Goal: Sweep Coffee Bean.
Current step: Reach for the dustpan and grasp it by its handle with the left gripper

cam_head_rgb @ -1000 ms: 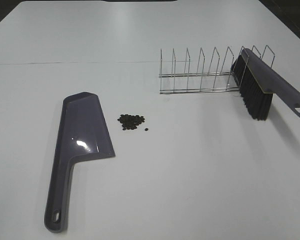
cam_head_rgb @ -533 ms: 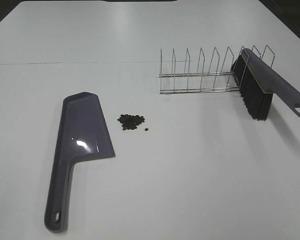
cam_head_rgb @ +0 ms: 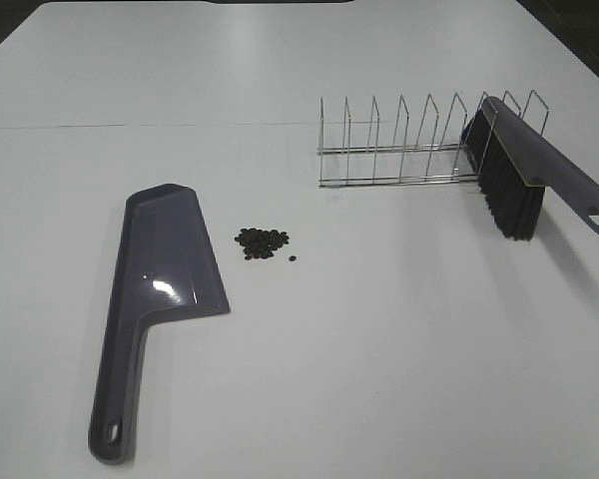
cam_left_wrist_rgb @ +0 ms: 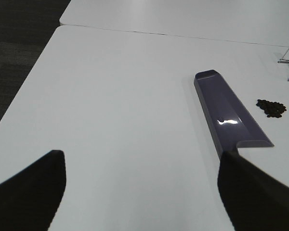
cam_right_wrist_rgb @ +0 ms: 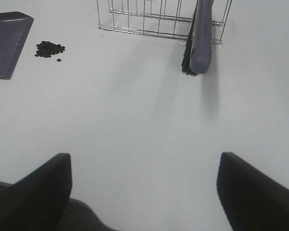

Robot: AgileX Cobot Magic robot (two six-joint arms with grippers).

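The coffee bean cluster (cam_head_rgb: 262,242) lies on the white table, with one stray bean just to its right. A purple dustpan (cam_head_rgb: 165,269) lies flat to the left of the beans, its handle pointing toward the near edge. A purple brush (cam_head_rgb: 524,175) with black bristles leans against the right end of a wire rack (cam_head_rgb: 399,150). Neither gripper shows in the exterior view. My left gripper (cam_left_wrist_rgb: 142,192) is open over bare table, short of the dustpan (cam_left_wrist_rgb: 229,113) and beans (cam_left_wrist_rgb: 272,108). My right gripper (cam_right_wrist_rgb: 144,192) is open and empty near the table's front edge, well back from the brush (cam_right_wrist_rgb: 201,38) and beans (cam_right_wrist_rgb: 49,49).
The wire rack (cam_right_wrist_rgb: 154,19) stands at the back right. A seam in the table (cam_head_rgb: 130,126) runs across behind the dustpan. Dark floor (cam_left_wrist_rgb: 14,48) lies beyond the table's left edge.
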